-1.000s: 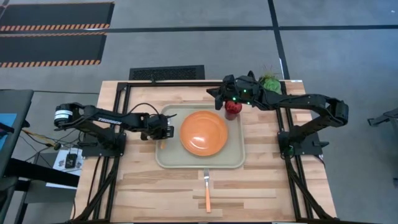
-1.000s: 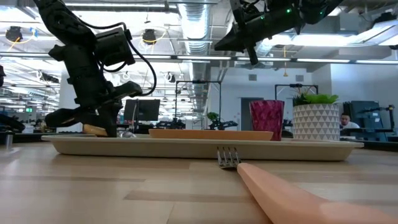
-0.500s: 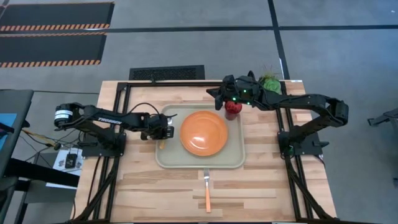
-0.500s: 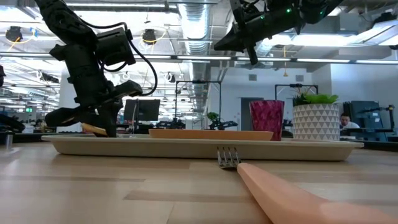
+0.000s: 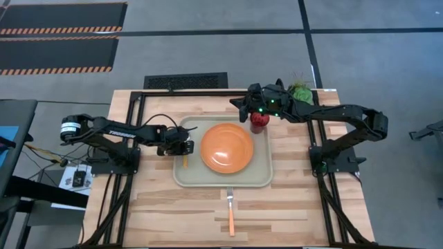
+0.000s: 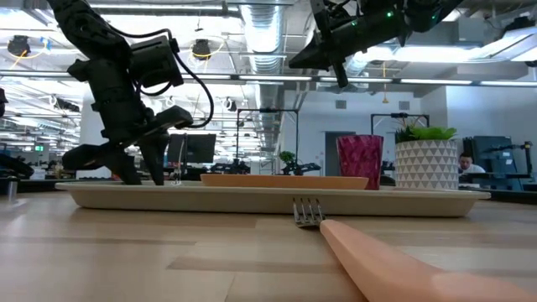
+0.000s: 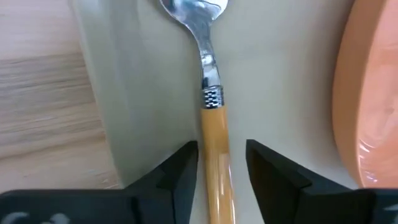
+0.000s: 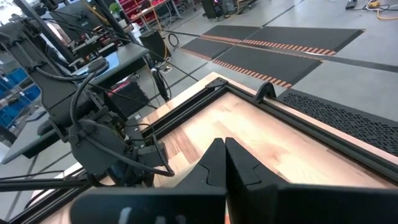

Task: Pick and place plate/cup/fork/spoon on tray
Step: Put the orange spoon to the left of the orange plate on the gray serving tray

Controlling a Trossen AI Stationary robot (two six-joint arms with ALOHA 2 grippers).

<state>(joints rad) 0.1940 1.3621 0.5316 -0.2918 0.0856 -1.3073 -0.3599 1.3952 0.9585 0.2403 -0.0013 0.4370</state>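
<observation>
left gripper [image 7: 221,165] sits low at the pale beige-grey rectangular tray's [image 5: 261,181] left edge, fingers spread either side of the orange-handled silver spoon [image 7: 209,93] lying flat on the tray beside the round orange plate [image 5: 226,147]. right gripper [image 8: 224,163], fingers pressed together, hovers above the red faceted cup [image 5: 259,119].

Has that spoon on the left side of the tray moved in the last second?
Yes. The spoon was tilted up in the left gripper; now it lies flat on the tray, beside the plate, gripper open.
</observation>
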